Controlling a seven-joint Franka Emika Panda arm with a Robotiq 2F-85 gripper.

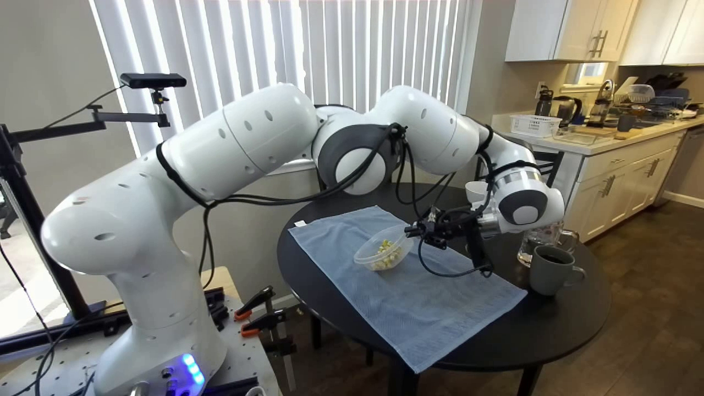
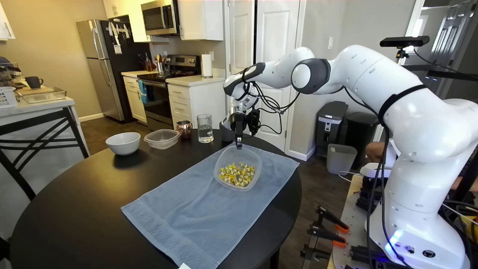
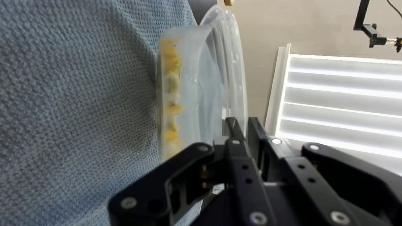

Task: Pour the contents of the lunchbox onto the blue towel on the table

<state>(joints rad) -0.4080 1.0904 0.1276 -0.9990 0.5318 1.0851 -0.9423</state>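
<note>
1. My arm [image 1: 360, 170] arches over the table [image 2: 93, 194], wrist [image 1: 525, 206] low!
2. My claw [image 3: 244, 125] pinches the box [image 2: 248, 155] (fingers nearly together, rim between)!
3. Box over the towel [image 2: 198, 209], bits [image 2: 237, 175] inside!

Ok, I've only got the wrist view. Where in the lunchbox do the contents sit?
Observer: In an exterior view, the contents lie nearer the end of the lunchbox away from the gripper.
Operator: Anything standing close to the towel?
Observer: Yes, a grey mug on the table, near one corner of it.
Operator: Any other see-through container?
Observer: Yes, a second container, near the white bowl.
</note>
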